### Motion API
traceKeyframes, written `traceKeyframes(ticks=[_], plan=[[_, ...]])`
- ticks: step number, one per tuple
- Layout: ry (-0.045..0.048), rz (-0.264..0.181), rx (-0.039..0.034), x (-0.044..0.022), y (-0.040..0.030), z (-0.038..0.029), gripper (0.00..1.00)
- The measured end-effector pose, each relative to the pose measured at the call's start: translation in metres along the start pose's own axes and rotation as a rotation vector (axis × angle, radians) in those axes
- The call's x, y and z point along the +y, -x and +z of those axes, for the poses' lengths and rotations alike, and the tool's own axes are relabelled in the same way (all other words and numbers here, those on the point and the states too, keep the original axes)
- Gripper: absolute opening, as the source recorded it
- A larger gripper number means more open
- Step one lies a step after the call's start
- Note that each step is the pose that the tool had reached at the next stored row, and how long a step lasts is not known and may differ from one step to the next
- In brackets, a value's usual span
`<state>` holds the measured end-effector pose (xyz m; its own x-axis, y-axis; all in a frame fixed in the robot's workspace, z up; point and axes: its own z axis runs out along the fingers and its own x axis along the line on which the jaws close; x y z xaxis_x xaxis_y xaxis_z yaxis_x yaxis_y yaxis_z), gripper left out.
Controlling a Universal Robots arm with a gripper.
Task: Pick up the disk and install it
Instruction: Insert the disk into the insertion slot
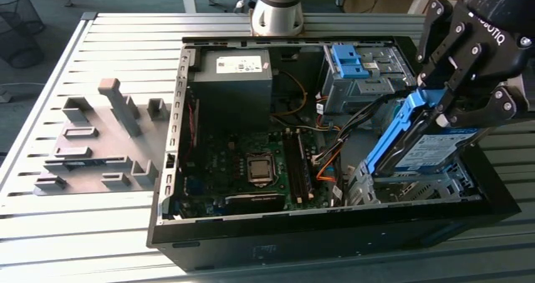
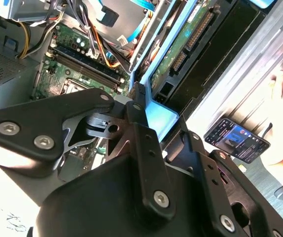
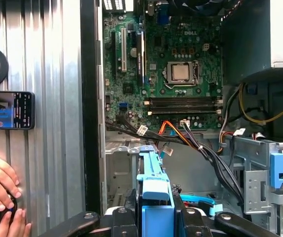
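Tool (image 1: 445, 104) grips the disk (image 1: 428, 150) by its blue bracket, on edge and tilted, apparently to match the drive cage (image 1: 393, 189) just below, at the exterior view's near right.

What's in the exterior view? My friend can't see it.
The end effector holds the disk, tilted, above a metal bay inside an open computer case, at the exterior view's right. The case sits on a slatted table, with grey blocks beside it.

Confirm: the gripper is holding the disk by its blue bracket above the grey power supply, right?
No. The exterior view shows the gripper holding the disk by its blue bracket above the metal drive cage, not the power supply.
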<state>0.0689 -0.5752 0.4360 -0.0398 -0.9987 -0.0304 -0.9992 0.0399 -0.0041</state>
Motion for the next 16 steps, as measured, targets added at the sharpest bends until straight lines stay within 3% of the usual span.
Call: traceKeyframes(ticks=[10,16], plan=[[0.0000,0.000,-0.0001,0.0000,-0.0003,0.0086,0.36],[0.0000,0.000,0.0001,-0.0005,-0.0003,0.0088,0.36]])
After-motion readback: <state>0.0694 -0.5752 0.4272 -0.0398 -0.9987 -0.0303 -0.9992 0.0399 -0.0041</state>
